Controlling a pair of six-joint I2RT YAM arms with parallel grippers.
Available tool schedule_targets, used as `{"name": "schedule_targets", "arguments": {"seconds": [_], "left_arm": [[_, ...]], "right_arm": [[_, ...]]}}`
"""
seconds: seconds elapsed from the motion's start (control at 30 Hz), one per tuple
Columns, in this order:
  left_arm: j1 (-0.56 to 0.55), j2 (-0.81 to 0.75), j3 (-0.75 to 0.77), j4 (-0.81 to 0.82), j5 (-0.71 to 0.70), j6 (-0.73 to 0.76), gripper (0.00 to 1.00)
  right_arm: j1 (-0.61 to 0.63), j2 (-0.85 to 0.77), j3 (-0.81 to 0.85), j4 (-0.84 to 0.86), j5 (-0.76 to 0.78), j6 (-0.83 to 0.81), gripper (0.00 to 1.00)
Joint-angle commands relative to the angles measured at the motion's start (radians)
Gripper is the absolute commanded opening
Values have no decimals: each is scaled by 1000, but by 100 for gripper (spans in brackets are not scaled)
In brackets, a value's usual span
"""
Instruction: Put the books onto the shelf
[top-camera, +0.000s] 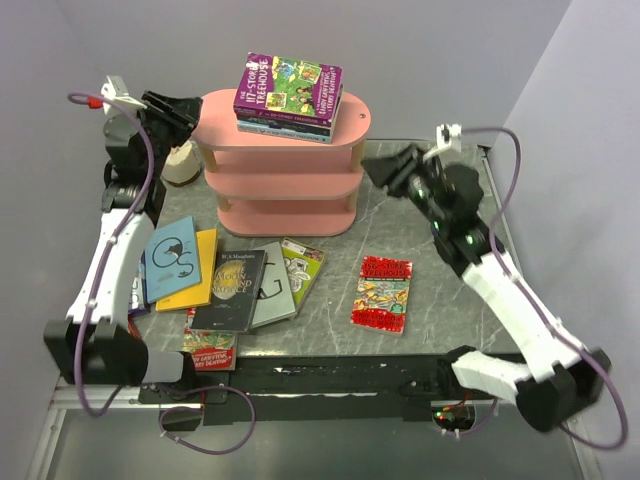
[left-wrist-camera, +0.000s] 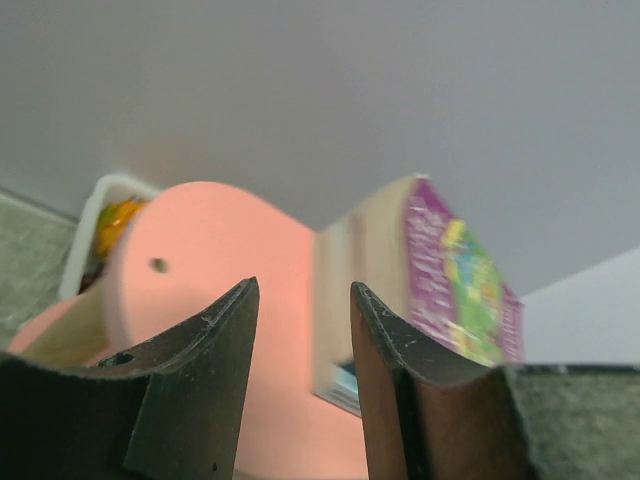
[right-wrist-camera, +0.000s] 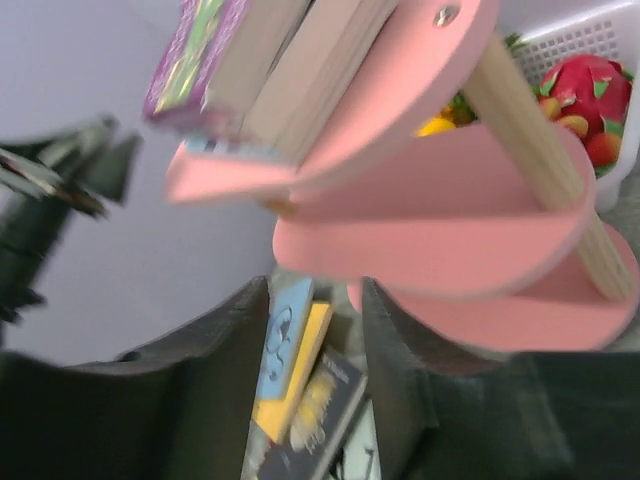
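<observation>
Lilac walls (top-camera: 420, 50) enclose a grey marbled table (top-camera: 450, 300). The pink shelf (top-camera: 285, 195) at twelve o'clock carries stacked books (top-camera: 288, 92); loose books (top-camera: 230, 285) lie at eight o'clock. The left gripper (top-camera: 190, 120) and right gripper (top-camera: 380, 170), at the shelf's nine and three o'clock, gape partly, empty.

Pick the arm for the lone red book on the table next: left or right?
Right, I'd say. The red book lies on that arm's side, apart from the pile on the left. The right gripper is open, empty and nearer; the left gripper hangs at the far end of the shelf.
</observation>
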Motion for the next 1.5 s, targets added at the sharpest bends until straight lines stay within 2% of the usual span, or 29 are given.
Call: {"name": "schedule_targets", "arguments": {"seconds": [0.0, 0.2, 0.43, 0.63, 0.83, 1.07, 1.47], "left_arm": [[37, 114, 50, 18, 57, -63, 47], [37, 209, 106, 64, 166, -98, 46], [37, 249, 119, 109, 270, -113, 41], [36, 268, 120, 72, 369, -120, 38], [-1, 279, 128, 11, 413, -98, 36], [-7, 231, 54, 26, 418, -101, 35], [-7, 181, -6, 41, 424, -109, 33]], "right_arm": [[-54, 193, 225, 50, -36, 118, 42], [-94, 391, 487, -41, -70, 130, 32], [-103, 474, 532, -50, -123, 142, 24], [-105, 528, 575, -78, -153, 145, 24], [-106, 603, 705, -183, -182, 133, 25], [-108, 690, 850, -277, -223, 132, 26], [-112, 775, 969, -349, -257, 118, 27]]}}
